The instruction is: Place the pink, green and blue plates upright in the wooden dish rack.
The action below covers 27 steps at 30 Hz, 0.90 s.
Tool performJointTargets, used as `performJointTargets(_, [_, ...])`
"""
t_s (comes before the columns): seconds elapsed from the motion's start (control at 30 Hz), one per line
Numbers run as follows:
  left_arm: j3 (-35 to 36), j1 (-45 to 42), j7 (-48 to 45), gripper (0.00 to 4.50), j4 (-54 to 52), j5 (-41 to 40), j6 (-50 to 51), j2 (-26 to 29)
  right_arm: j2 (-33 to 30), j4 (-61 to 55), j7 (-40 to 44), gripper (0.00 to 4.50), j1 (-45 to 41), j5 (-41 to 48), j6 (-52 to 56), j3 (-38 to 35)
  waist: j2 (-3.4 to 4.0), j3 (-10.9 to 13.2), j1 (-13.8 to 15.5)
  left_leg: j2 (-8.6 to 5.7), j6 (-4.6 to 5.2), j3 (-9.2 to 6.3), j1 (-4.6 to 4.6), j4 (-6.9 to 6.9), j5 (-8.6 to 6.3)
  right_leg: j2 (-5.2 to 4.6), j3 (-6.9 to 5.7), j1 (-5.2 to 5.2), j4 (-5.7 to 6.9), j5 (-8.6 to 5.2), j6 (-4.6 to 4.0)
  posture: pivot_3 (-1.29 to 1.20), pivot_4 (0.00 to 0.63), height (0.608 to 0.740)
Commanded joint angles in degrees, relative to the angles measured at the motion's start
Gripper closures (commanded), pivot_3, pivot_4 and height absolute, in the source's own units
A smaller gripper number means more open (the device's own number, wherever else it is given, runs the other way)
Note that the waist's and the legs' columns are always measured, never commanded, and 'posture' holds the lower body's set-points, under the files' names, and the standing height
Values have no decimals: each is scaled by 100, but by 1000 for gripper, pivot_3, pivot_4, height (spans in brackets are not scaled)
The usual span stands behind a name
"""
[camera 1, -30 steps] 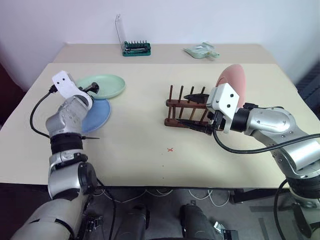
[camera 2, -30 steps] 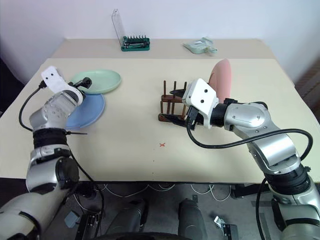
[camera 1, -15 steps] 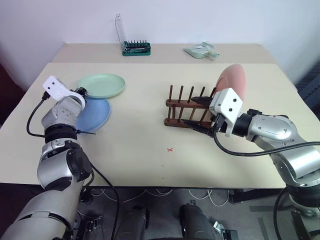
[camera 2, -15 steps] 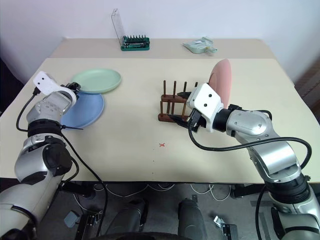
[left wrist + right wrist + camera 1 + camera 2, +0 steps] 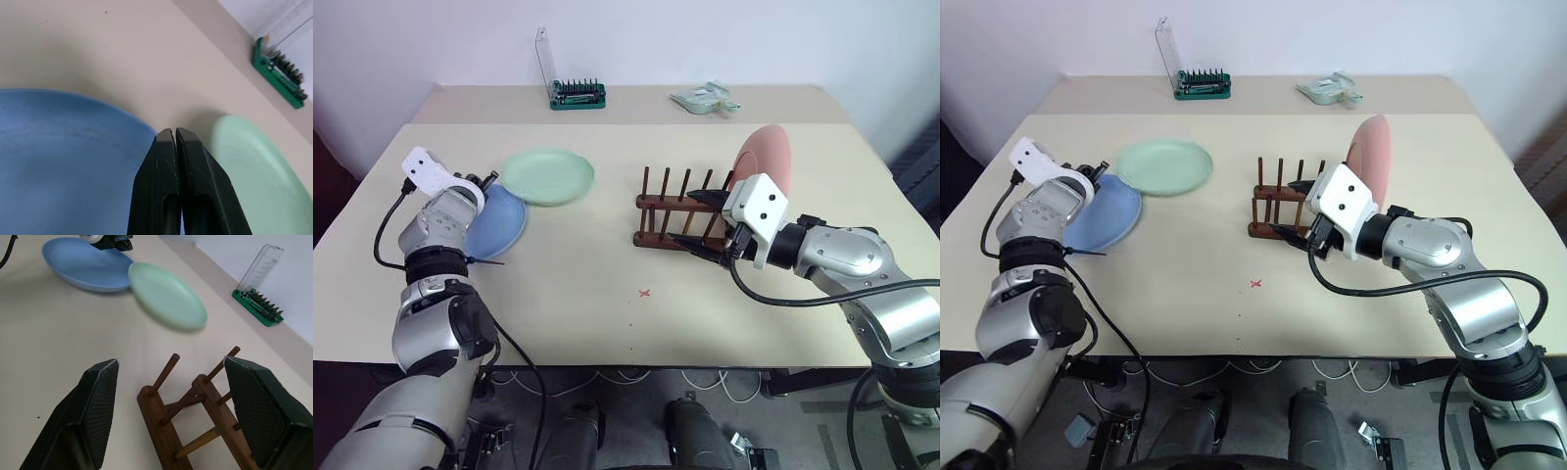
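Observation:
The pink plate stands upright at the right end of the wooden dish rack. My right gripper is open, one finger on each side of the rack's near end, holding nothing. The green plate lies flat to the left of the rack, its left rim at the far edge of the blue plate. My left gripper is shut with nothing between its fingers, its tips over the blue plate's far rim and just short of the green plate.
A green bit case with a clear lid and a pale green object sit on the rear table. A small red cross marks the tabletop in front of the rack.
My left gripper has gone from open to shut, with no plate in it. The green plate has slid right, off the blue plate and towards the rack. The right arm has kept still.

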Motion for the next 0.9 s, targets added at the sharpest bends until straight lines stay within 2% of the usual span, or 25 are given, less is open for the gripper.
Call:
performJointTargets(0.03, [-239, 106, -399, 4422, -654, -50, 13, -21, 47, -140, 17, 991, -87, -32, -96, -180, 0, 0, -1, 0, 0, 0, 0, 0, 0, 0, 0, 0, 0, 0, 0, 0, 150, 740])
performJointTargets(0.07, [-372, 148, -546, 4422, -819, -20, 70, -44, 54, -127, 20, 991, -92, -42, -100, -176, 0, 0, -1, 0, 0, 0, 0, 0, 0, 0, 0, 0, 0, 0, 0, 0, 150, 740])
performJointTargets(0.17, [-710, 305, -640, 3609, -1465, 39, 384, -134, 80, -117, 20, 991, -82, -65, -111, -159, 0, 0, 10, 0, -2, 1, -1, 1, 1, 0, 0, 0, 0, 1, -1, 0, 150, 740])
performJointTargets(0.2, [-763, 332, -613, 3164, -1571, 59, 455, -144, 84, -108, 26, 991, -83, -71, -117, -158, 0, 0, 12, 0, -2, 0, 0, 2, 1, 0, 0, 2, 0, 1, -1, 0, 150, 740])
performJointTargets(0.27, [-1711, 414, -773, 2242, -2072, 720, 568, -61, 101, -84, 26, 991, -87, -90, -128, -150, -1, 0, 6, 0, -2, 0, 0, 2, 1, 0, 0, 2, 0, 1, -1, 0, 150, 740])
performJointTargets(0.33, [-2298, 417, -753, 1286, -2233, 1233, 645, 18, 117, -69, 23, 991, -90, -105, -134, -146, 0, 0, 16, 0, -1, 1, 0, 1, 1, 0, 0, 2, 0, 1, -1, 0, 150, 740])
performJointTargets(0.4, [-2180, 322, -584, 278, -2041, 1231, 696, -20, 138, -53, 23, 991, -101, -128, -134, -134, 0, -1, 13, -1, -1, 2, 0, 3, 1, 0, 1, 4, 0, 1, -1, 0, 150, 740])
performJointTargets(0.43, [-1991, 195, -405, 72, -1690, 1211, 596, 0, 149, -50, 24, 991, -94, -138, -135, -139, 0, -1, -7, -1, 0, 2, 0, 3, 0, 0, 1, 4, 0, 1, -1, 0, 150, 740])
performJointTargets(0.53, [-1774, -210, -171, 72, -682, 1311, 264, 178, 177, -40, 19, 991, -62, -165, -131, -154, 0, 0, -42, 4, 2, 4, 2, -1, -1, 3, 1, -6, 5, 3, -5, 0, 150, 740])
performJointTargets(0.73, [-1984, -1116, -523, 72, 1106, 1630, -47, 452, 225, -29, -12, 991, 1, -239, -142, -162, -8, 2, 25, 2, 2, 4, 0, 1, -1, 4, 0, -4, 5, 3, -4, 0, 150, 740])
performJointTargets(0.9, [-1902, -1534, -790, 72, 1999, 1661, -221, 450, 263, -40, -33, 991, 38, -291, -138, -178, -15, 5, 0, -2, 1, 3, -2, 2, 0, 1, -1, 0, -3, 7, 4, 0, 150, 740])
